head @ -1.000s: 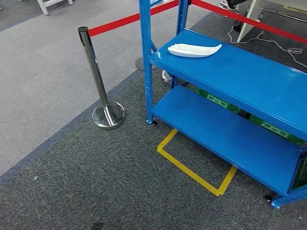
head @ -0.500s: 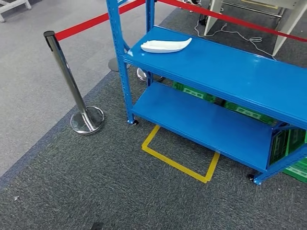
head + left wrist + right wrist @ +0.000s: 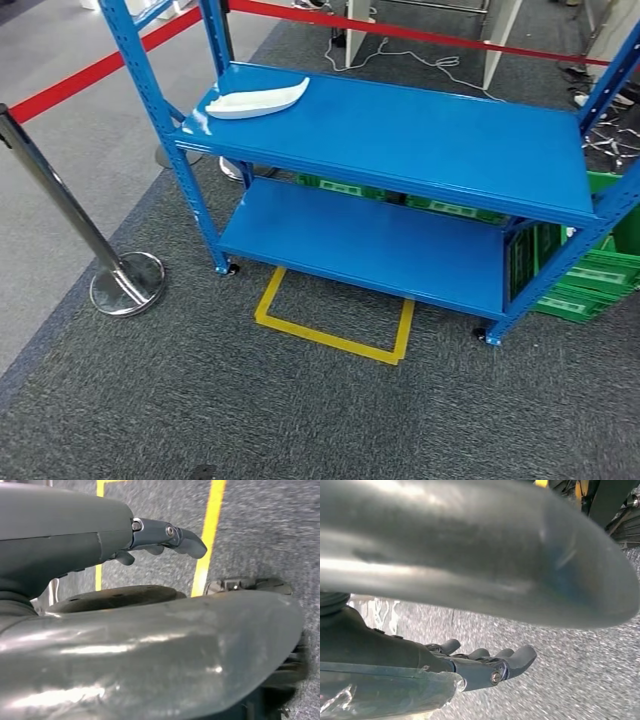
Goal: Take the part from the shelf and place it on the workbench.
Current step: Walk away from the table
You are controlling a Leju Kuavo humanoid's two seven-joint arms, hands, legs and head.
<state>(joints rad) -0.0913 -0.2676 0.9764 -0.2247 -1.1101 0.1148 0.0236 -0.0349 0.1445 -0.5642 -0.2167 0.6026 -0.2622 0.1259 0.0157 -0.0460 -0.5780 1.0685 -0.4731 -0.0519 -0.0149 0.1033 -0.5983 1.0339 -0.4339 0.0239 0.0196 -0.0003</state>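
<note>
Grey carpet floor (image 3: 189, 400) carries blue shelf (image 3: 392, 140); yellow tape rectangle (image 3: 332, 325) lies on carpet at shelf front. White part (image 3: 256, 100) rests on shelf upper deck, at its left end. Chrome stanchion (image 3: 113, 270) with red belt (image 3: 68, 85) stands left of shelf. Green crates (image 3: 596, 270) sit at shelf right end. Left hand (image 3: 166, 535) and right hand (image 3: 490, 665) hang over carpet, well apart from part, fingers loosely extended, nothing held.
</note>
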